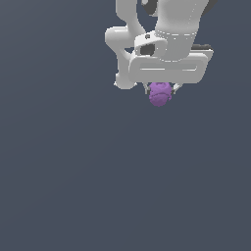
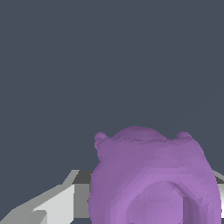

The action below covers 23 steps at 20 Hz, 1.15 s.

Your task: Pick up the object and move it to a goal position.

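Hanging near the top of the exterior view, the white gripper [image 1: 160, 89] has its jaws wide apart on either side of the purple object [image 1: 159, 93], so that a wide opening remains and the object fills it. The object sits directly under the wide white hand body, its upper part tucked between the two short fingers and its rounded lower part protruding below them. It appears held clear of the plain grey-blue surface [image 1: 73, 186], though no shadow or contact mark confirms the height. In the wrist view the object [image 2: 153, 175] fills much of the frame close to the camera: lumpy, with two small knobs on its far edge and a ring-like form facing the lens. One pale finger [image 2: 52, 205] shows beside it; the opposite finger is almost wholly hidden behind the object. The arm's upper links are cut off by the exterior view's top edge.
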{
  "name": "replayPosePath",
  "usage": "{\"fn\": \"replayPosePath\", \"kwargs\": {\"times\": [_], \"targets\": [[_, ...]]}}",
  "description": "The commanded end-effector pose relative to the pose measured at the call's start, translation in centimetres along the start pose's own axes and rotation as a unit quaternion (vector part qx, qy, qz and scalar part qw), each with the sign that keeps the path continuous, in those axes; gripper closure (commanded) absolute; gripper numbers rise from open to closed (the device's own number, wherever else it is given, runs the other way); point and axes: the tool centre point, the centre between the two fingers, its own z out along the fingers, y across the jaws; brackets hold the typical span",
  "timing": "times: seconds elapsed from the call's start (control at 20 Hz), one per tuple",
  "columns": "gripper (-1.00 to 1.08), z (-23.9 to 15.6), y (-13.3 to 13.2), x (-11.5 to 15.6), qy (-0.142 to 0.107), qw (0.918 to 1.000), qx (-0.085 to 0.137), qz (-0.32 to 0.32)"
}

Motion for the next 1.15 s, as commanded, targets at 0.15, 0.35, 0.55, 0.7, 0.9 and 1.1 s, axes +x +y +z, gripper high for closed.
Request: {"fn": "replayPosePath", "kwargs": {"times": [0.15, 0.35, 0.55, 0.7, 0.9, 1.1], "targets": [[1.08, -6.0, -1.9, -2.0, 0.000, 1.0000, 0.000, 0.000], [1.08, -9.5, -3.0, -3.1, 0.000, 1.0000, 0.000, 0.000], [1.08, -12.0, -3.8, -3.8, 0.000, 1.0000, 0.000, 0.000], [1.08, -13.3, -4.3, -4.1, 0.000, 1.0000, 0.000, 0.000], [1.08, -14.3, -4.6, -4.3, -0.001, 1.0000, 0.001, 0.000], [1.08, -14.6, -4.8, -4.4, -0.001, 1.0000, 0.001, 0.000]]}}
